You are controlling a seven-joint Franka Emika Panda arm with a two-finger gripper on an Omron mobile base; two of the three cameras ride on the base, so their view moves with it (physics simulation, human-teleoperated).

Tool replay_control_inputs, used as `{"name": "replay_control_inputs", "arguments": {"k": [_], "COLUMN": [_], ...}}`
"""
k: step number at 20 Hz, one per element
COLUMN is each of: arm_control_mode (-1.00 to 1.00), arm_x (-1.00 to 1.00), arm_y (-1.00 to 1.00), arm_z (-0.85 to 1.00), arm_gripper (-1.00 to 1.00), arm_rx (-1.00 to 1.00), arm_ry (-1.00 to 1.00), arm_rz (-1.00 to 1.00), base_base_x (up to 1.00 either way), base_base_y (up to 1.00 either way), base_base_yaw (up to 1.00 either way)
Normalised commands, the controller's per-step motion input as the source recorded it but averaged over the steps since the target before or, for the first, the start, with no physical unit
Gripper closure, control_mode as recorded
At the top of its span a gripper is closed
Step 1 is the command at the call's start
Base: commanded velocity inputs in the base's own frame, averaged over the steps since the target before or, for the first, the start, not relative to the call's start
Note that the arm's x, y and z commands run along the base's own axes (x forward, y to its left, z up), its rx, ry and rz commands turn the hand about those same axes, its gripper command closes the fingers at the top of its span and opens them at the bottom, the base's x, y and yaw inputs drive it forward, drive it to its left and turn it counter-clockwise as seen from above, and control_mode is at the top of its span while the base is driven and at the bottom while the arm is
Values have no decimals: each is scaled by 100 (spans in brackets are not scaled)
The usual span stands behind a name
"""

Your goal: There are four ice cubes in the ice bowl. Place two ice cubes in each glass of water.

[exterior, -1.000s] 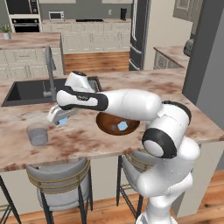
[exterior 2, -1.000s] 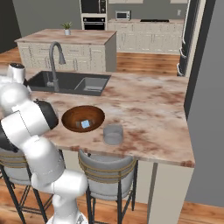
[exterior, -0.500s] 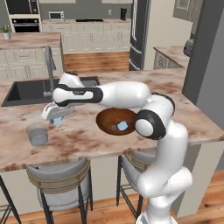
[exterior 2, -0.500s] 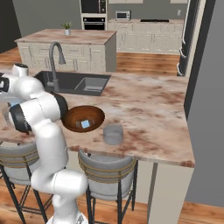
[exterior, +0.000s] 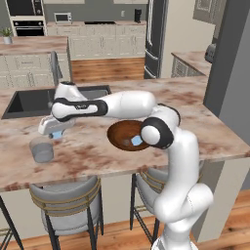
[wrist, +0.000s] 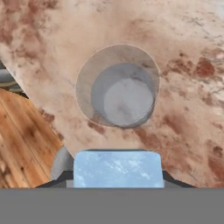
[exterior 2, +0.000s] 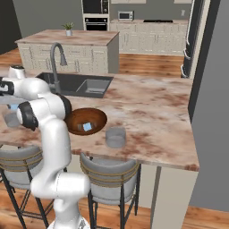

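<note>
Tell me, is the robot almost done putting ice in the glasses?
Not yet. The gripper holds one ice cube just above the left glass, which looks empty in the hand view. One cube shows in the wooden bowl; whether more lie there, I can't tell. The other glass shows no ice that I can make out. So most of the job is left.
</note>
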Motion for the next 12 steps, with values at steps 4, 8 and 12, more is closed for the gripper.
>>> {"name": "replay_control_inputs", "arguments": {"k": [4,8,12], "arm_control_mode": [-100,-100,-100], "arm_x": [0,0,0], "arm_y": [0,0,0], "arm_z": [-17,-26,-25], "arm_gripper": [100,100,100], "arm_rx": [0,0,0], "arm_ry": [-15,-12,-14], "arm_rz": [-10,-11,-11], "base_base_x": [0,0,0], "base_base_y": [0,0,0], "base_base_yaw": [0,0,0]}}
